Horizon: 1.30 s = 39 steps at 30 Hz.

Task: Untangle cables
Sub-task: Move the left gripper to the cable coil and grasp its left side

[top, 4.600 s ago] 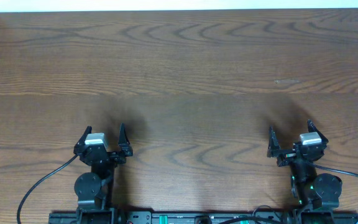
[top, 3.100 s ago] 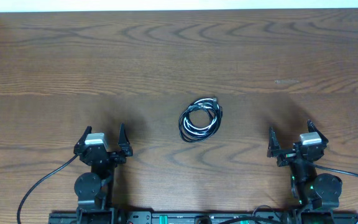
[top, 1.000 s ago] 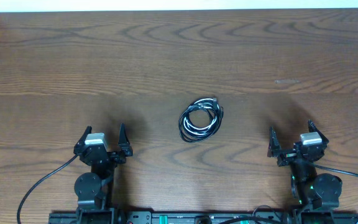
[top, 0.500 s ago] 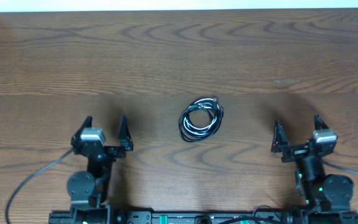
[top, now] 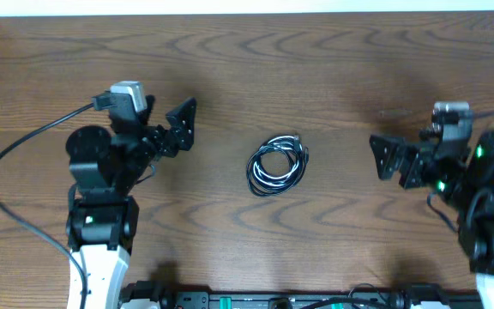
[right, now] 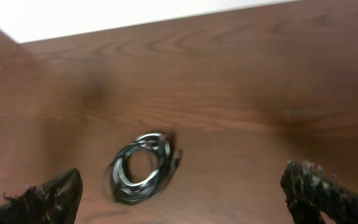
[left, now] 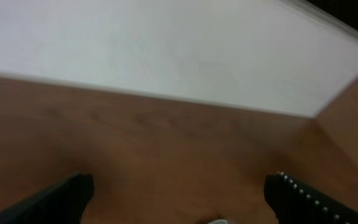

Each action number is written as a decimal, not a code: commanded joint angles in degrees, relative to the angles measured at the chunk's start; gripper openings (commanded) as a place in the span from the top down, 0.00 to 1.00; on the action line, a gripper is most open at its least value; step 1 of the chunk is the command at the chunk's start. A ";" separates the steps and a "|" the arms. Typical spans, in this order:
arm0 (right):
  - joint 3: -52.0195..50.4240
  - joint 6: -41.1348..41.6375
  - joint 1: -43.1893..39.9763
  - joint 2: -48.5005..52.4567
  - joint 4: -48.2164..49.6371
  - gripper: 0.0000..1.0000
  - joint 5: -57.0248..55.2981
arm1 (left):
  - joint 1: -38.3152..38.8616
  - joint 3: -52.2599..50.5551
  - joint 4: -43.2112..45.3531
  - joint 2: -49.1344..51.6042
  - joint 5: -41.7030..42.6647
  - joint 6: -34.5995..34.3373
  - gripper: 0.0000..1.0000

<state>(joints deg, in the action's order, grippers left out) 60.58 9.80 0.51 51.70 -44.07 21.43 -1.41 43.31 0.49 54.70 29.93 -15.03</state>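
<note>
Your left hand [top: 187,126] and right hand [top: 377,160] both have their fingers apart and hold nothing. They both point toward the far edge of the worktop. Between them, well apart from either, lie the cables [top: 277,167], wound in one roundish coil with no marked long axis. Neither hand is clearly nearer. The right one sits about level with the coil, and its wrist camera shows it ahead, left of centre. The left sits farther up.

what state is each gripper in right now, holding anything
Left gripper: fingers open, holding nothing.
Right gripper: fingers open, holding nothing.
</note>
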 commanded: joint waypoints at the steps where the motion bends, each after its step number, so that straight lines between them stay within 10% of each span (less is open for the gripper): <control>1: 3.02 0.55 0.35 3.72 -0.26 0.01 6.38 | -0.13 1.16 -1.31 2.58 5.90 -2.56 0.07; 14: 3.02 1.18 2.91 15.34 -3.58 0.01 -0.31 | 10.71 1.18 -18.49 18.78 11.43 4.28 0.27; 22: 3.02 1.36 8.20 15.72 -6.40 0.01 -9.14 | 27.36 1.18 -17.42 24.59 -8.00 5.70 0.19; 39: 2.84 1.31 12.20 16.74 -8.35 0.01 -9.53 | 28.13 1.18 0.70 39.32 -23.15 10.56 0.41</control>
<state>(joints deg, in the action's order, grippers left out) 62.78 10.52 11.46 67.79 -52.47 12.29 26.74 43.66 0.14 93.21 8.82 -5.67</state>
